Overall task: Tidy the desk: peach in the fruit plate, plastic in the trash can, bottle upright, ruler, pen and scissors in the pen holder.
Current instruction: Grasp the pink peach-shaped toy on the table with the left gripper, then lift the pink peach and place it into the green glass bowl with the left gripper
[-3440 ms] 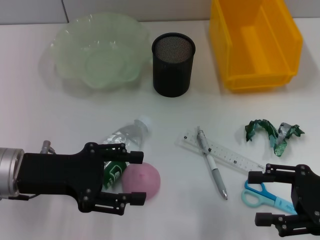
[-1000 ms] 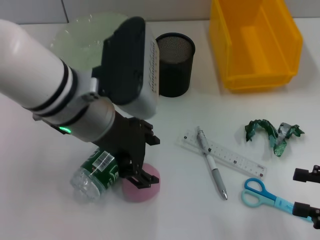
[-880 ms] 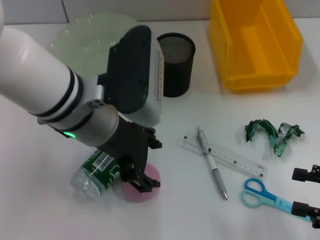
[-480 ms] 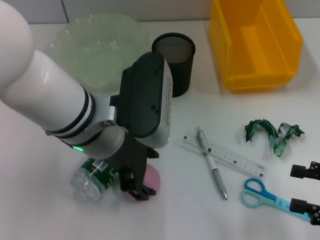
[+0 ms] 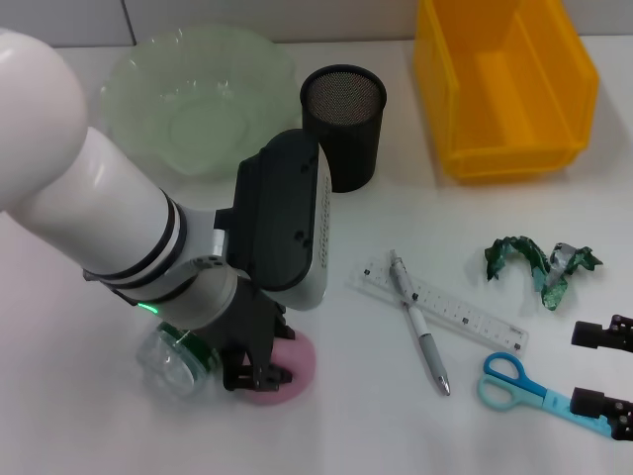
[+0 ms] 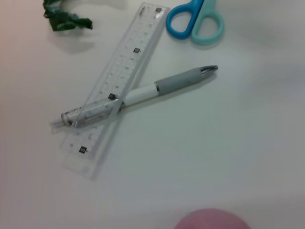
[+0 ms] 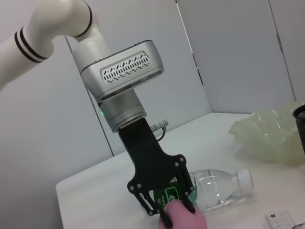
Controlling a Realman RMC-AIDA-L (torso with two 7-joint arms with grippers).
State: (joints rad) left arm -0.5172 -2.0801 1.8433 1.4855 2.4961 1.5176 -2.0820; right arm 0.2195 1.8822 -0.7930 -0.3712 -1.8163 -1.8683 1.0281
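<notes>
on the white counter (image 5: 79,396) the left claw (image 5: 252,368) closes on the peach beside the bottle; lift it slowly, clearing the bottle. right claw (image 5: 601,388) idles open.

The white table (image 5: 89,435) carries a green plate (image 5: 188,99), a black mesh holder (image 5: 342,127) and a yellow bin (image 5: 504,84) along the far side. Nearer lie a bottle (image 5: 173,361) just beside a pink peach (image 5: 287,368), a ruler (image 5: 445,309) with a pen (image 5: 420,332) across it, blue scissors (image 5: 519,384) and crumpled green plastic (image 5: 539,264)
</notes>
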